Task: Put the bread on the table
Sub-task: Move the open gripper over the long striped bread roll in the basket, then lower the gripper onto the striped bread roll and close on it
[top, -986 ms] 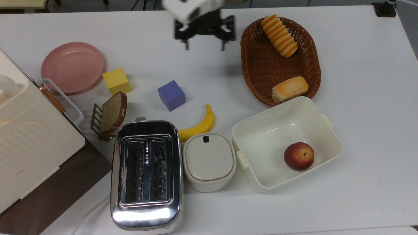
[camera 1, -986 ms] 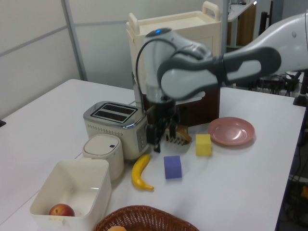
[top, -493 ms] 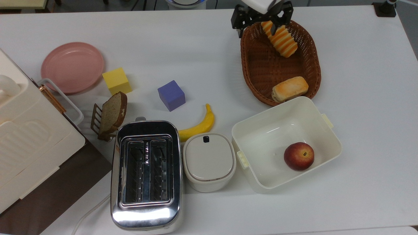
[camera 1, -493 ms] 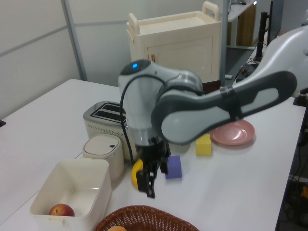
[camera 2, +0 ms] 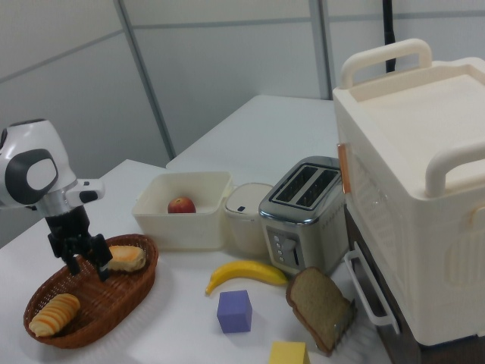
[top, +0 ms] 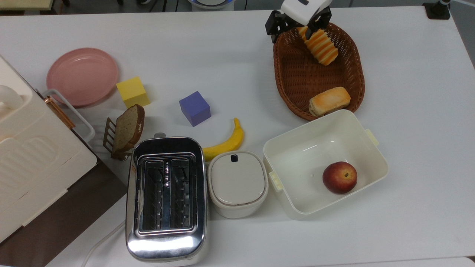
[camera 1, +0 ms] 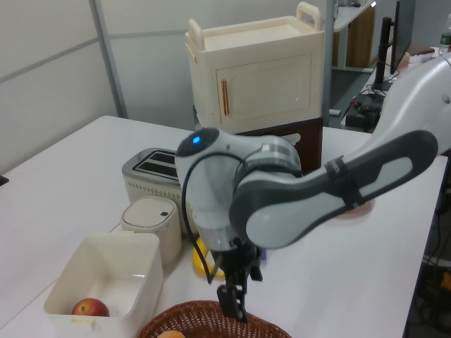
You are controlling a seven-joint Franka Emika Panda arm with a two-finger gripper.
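Bread (top: 321, 47) lies in the wicker basket (top: 293, 74) at its far end in the top view, gripper (camera 2: 89, 267) spread and empty above it (loaf probably light, soft, crumbly), so pinch gently across the ridged middle, not an end.

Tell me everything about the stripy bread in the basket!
The bread is a long ridged loaf with orange and cream stripes, soft-looking like a bakery roll. It lies on its side at one end of the brown wicker basket, slanting across it in the top view, with its upper end near the rim. The robot's tool hangs over that end with its fingers spread; it does not touch the loaf. A short golden bun lies apart from it at the basket's other end.
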